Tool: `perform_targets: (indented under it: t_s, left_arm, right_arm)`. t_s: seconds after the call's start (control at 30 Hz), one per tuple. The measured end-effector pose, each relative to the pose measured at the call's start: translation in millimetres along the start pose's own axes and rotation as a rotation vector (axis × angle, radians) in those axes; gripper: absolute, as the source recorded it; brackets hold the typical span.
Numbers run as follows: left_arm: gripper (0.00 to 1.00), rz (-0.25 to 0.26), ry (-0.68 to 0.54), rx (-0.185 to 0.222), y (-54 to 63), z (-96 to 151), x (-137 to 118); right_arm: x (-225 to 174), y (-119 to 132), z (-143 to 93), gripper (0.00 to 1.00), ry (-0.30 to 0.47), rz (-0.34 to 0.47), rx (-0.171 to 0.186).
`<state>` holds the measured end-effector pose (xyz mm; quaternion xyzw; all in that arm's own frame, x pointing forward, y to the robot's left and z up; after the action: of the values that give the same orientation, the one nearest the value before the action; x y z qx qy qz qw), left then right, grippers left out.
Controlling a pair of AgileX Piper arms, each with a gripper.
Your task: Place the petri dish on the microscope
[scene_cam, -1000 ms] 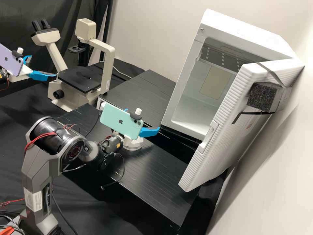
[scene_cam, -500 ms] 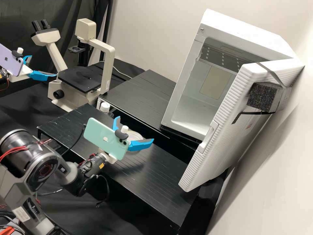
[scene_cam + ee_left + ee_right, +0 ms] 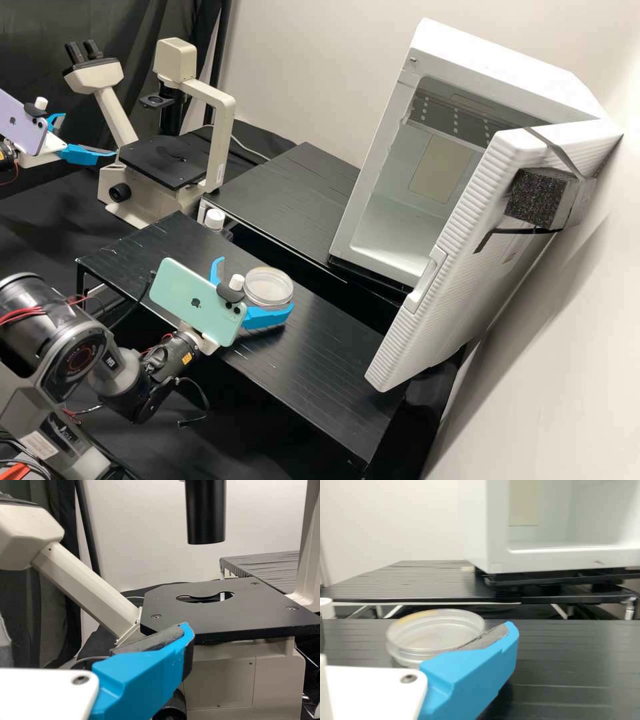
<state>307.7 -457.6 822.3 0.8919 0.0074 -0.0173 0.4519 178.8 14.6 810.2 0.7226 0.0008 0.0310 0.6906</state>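
In the high view, my left gripper [image 3: 90, 135] stands open at the far left beside the microscope [image 3: 222, 143], whose black stage [image 3: 163, 160] is bare. The left wrist view has my left gripper [image 3: 95, 634] in front of the stage [image 3: 200, 612]. My right gripper [image 3: 256, 283] is open low over the black shelf, its fingertips spread around the near part of the clear round petri dish [image 3: 269, 285]. From the right wrist, a blue finger of my right gripper [image 3: 415, 632] hides part of the dish [image 3: 435, 630]; whether it touches cannot be told.
A white-capped bottle [image 3: 215, 220] stands behind the front black shelf [image 3: 333, 360]. A higher black shelf [image 3: 287, 193] lies beyond. At the right is a white incubator [image 3: 380, 167] with its ribbed door [image 3: 453, 267] swung open.
My right gripper has moved down and to the left in the high view, off its earlier place over the dish, uncovering the dish and bottle. The left arm has kept still.
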Motion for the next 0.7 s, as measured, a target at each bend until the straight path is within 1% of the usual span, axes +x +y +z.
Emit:
perform_targets:
  t_s: [0.13,0.27,0.4,0.47,0.57,0.7]
  left_arm:
    - [1.00,0.000,0.000,0.000,0.0,0,0]
    - [1.00,0.000,0.000,0.000,0.0,0,0]
    - [1.00,0.000,0.000,0.000,0.0,0,0]
    - [1.00,0.000,0.000,0.000,0.0,0,0]
    - [1.00,0.000,0.000,0.000,0.0,0,0]
    - [1.00,0.000,0.000,0.000,0.0,0,0]
  right_arm:
    - [1,0,2,1.00,-0.011,0.000,0.001]
    - [3,-9,5,1.00,-0.037,-0.035,0.015]
    - [6,-19,7,1.00,-0.057,-0.061,0.006]
    - [7,-20,8,1.00,-0.058,-0.052,0.006]
    - [8,-22,10,1.00,-0.060,-0.049,-0.011]
    - [8,-22,11,1.00,-0.064,-0.040,-0.010]
